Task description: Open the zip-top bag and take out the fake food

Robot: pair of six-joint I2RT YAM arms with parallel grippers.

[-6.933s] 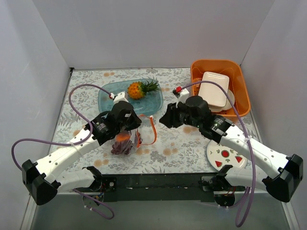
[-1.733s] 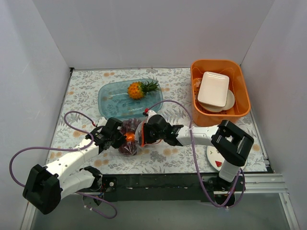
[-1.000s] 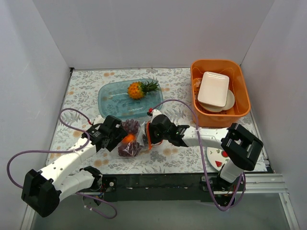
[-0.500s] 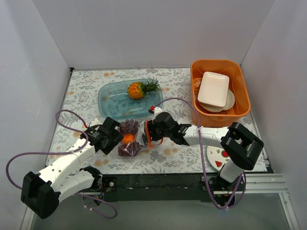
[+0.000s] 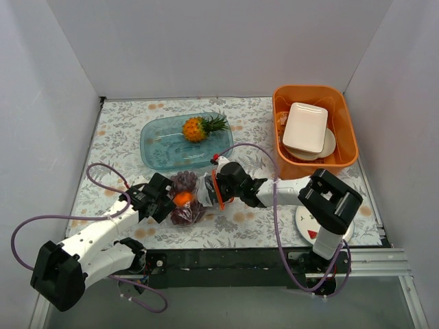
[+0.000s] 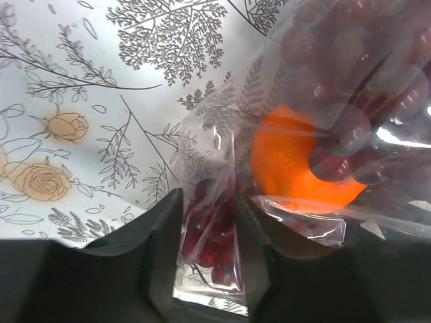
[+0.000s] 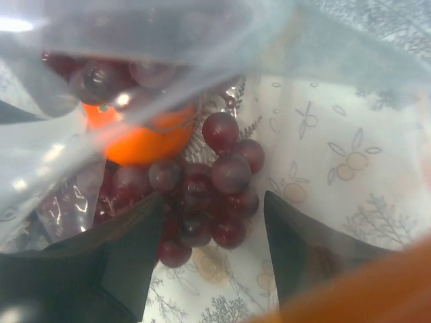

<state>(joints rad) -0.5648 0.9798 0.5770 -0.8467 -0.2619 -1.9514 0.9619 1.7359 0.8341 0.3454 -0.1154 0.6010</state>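
Floral-patterned counter [image 5: 123, 116], translucent teal tray [image 5: 154, 140] back, left of centre, orange bin [image 5: 348, 127] back right, white rectangular dish [image 5: 305, 127] on top inside it, seemingly a round plate [image 5: 329, 144] underneath, watermelon-printed plate [image 5: 305, 223] front right, only partly showing.

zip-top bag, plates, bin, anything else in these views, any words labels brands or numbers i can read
No text, label, brand or number can be read in any view.
zip-top bag: clear plastic with an orange-red strip, no print visible.
watermelon plate: fruit pictures only, no words.
orange bin and white dishes: plain.
tablecloth: flower pattern only.
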